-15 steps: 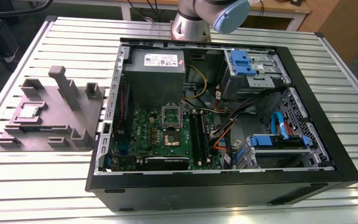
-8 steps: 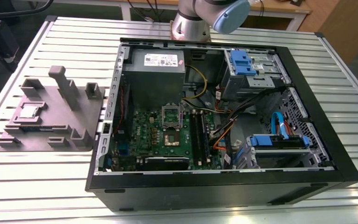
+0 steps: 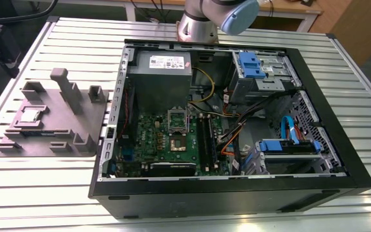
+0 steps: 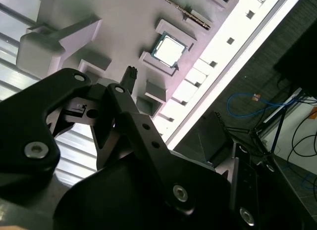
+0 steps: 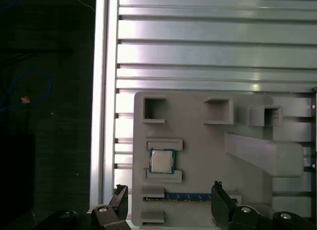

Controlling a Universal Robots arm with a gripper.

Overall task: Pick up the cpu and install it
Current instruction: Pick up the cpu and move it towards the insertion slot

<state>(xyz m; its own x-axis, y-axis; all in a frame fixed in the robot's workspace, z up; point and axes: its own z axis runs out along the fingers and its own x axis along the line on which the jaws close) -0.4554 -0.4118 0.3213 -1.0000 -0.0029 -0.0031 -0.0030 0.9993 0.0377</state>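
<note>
I find the cpu point(image 3: 31, 115) seated flat, metal face up, in a shallow recess of the grey holder plate point(image 3: 56, 140). The plate lies on the slatted aluminium table point(image 3: 63, 38), just beside the open computer case point(image 3: 237, 198) on the exterior view's left. In both wrist views the cpu point(image 5: 161, 161) point(image 4: 169, 48) sits between two raised lips of the holder plate point(image 5: 198, 156), square to them and well clear of the plate's edge. The gripper point(image 5: 168, 203) hangs above that plate with its two black fingers point(image 5: 121, 200) spread wide and nothing between them. Neither finger touches the cpu. A narrow blue circuit strip point(image 5: 188, 196) lies in the slot next to the cpu's recess (it falls between the spread fingers in the first wrist view). Inside the case, the green motherboard point(image 3: 166, 140) lies flat with its dark cpu socket point(image 3: 177, 143) uncovered, the hinged frame lifted. A grey power supply point(image 3: 163, 63) stands beyond the motherboard, near the arm's base point(image 3: 198, 24).
</note>
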